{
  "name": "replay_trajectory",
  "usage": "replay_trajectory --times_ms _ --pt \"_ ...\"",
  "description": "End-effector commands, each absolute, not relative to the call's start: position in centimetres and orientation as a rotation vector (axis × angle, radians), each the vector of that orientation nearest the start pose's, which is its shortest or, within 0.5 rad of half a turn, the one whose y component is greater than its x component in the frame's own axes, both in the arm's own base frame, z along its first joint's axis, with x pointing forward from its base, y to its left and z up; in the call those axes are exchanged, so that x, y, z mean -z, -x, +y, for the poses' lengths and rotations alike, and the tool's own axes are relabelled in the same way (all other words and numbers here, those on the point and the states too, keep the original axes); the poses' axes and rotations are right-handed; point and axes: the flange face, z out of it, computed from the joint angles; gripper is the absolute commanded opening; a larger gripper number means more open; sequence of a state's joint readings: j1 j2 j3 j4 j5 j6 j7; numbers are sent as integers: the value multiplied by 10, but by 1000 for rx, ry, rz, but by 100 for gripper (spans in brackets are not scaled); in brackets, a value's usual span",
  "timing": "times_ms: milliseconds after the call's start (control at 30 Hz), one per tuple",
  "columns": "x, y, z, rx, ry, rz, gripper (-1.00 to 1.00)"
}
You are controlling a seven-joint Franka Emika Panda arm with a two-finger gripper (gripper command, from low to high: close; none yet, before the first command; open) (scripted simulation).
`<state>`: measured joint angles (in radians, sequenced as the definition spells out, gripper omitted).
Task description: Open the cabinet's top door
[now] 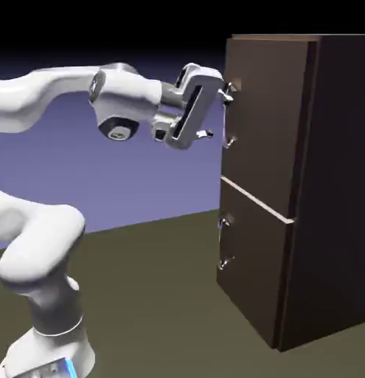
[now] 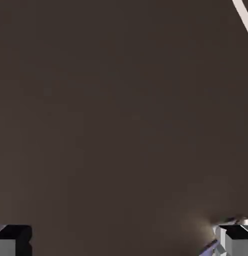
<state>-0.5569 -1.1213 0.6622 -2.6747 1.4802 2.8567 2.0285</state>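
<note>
In the exterior view, the tall, flat, dark brown top door (image 1: 262, 118) is seen at upper right, closed. Its curved silver bar handle (image 1: 225, 118) could be knocked or missed if the tilted two-finger gripper (image 1: 216, 114) is closed while misaligned.

In the hand view, the grey fingertips are spread wide at the lower corners; nothing is held between them. Contact with the handle at lower right cannot be judged.

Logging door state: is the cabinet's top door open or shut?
Shut: the top door sits flush against the cabinet, no gap showing.
</note>
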Motion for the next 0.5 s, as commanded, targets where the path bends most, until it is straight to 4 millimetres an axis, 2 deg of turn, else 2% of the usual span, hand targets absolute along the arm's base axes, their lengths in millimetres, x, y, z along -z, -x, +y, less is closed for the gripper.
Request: replay_trajectory --times_ms 0,200,467 --pt "-595 -307 45 125 70 1801 0" --pt "-583 -307 70 -129 -231 1705 0" --pt "-555 -316 96 -481 -582 1530 0"
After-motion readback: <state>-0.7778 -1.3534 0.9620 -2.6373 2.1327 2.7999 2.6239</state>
